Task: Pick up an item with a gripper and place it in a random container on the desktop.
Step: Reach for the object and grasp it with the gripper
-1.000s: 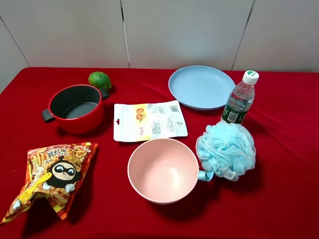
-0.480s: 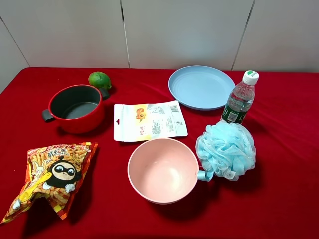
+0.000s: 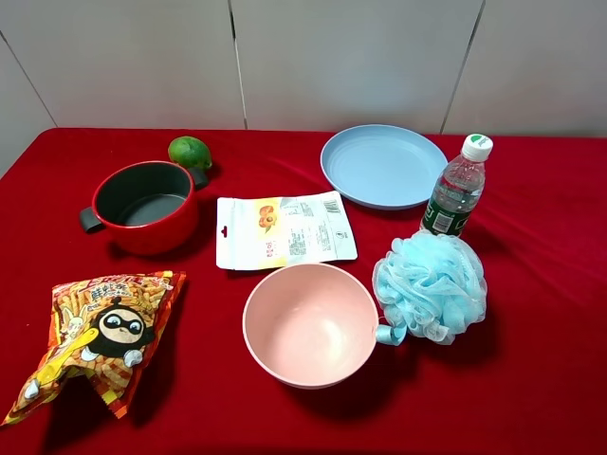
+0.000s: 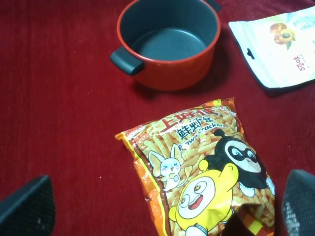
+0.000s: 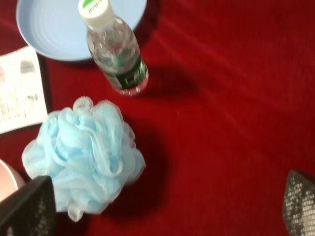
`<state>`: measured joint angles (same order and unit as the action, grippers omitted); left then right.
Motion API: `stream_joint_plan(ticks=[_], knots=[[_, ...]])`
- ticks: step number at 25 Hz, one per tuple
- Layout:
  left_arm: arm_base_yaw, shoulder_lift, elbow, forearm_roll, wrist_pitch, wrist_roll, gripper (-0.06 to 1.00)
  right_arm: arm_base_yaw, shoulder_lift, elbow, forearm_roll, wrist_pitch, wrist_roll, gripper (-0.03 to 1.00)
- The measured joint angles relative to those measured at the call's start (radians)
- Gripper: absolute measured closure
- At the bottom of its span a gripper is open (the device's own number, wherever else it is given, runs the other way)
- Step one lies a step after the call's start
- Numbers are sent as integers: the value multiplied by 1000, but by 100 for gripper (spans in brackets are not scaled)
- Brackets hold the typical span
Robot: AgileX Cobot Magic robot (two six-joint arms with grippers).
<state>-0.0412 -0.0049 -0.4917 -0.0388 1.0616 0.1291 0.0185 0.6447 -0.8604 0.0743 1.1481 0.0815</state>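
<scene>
The light blue mesh pouf lies on the red desktop, just right of the empty pale pink bowl, with its ribbon loop by the bowl's rim. Neither gripper shows in the exterior high view. In the right wrist view my right gripper is open and empty, above the cloth beside the pouf, and a sliver of the bowl shows. In the left wrist view my left gripper is open and empty above an orange snack bag.
A red pot with grey inside and a green lime stand at back left. A white pouch lies behind the bowl. A light blue plate and a clear water bottle stand behind the pouf. The snack bag lies front left.
</scene>
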Motion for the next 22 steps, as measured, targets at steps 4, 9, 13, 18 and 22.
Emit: stream_joint_plan(ticks=[4, 9, 13, 18, 22], knots=[[0, 0, 0, 0, 0, 0, 4, 42, 86, -50, -4, 48, 39, 28], [0, 0, 0, 0, 0, 0, 4, 84, 164, -83, -11, 68, 99, 28], [0, 0, 0, 0, 0, 0, 4, 120, 218, -87, -12, 70, 135, 28], [0, 0, 0, 0, 0, 0, 4, 195, 292, -87, -27, 70, 194, 28], [0, 0, 0, 0, 0, 0, 4, 271, 371, -87, -55, 68, 273, 28]])
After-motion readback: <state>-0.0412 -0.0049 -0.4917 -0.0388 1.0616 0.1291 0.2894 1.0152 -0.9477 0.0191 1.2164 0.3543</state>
